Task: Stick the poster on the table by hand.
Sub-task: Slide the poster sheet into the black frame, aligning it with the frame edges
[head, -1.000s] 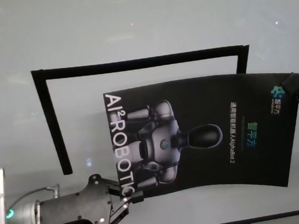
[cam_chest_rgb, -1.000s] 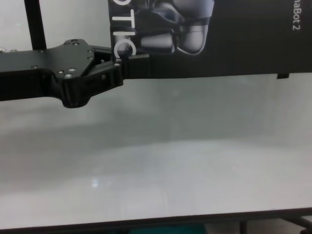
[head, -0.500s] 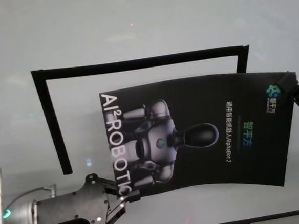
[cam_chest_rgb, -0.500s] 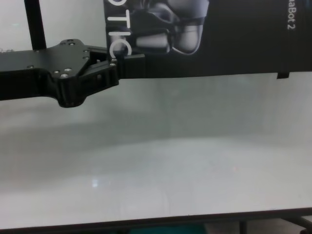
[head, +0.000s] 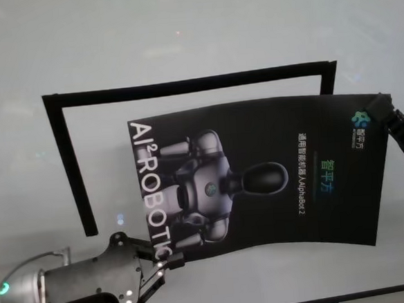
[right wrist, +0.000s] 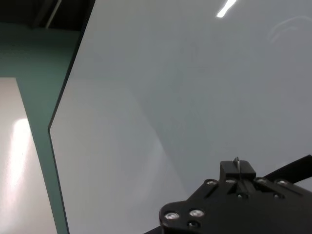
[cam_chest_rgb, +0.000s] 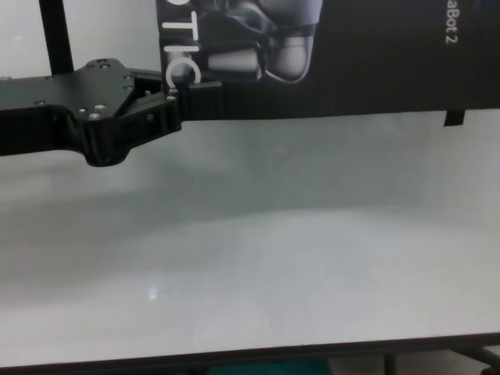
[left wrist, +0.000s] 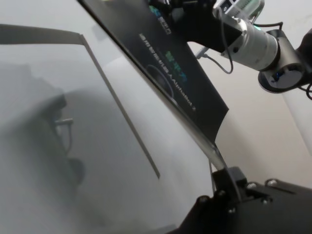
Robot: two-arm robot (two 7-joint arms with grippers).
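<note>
in the head view the poster is held above the pale counter, overlapping the black frame outline. the left pincer is clenched on its near left corner; the right pincer grips its far right corner. in the chest view the left pincer clamps the poster's lower edge beside the white letters.

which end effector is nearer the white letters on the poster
Left. The left end effector grips the poster corner right by the white letters; the right end effector holds the opposite far corner.
</note>
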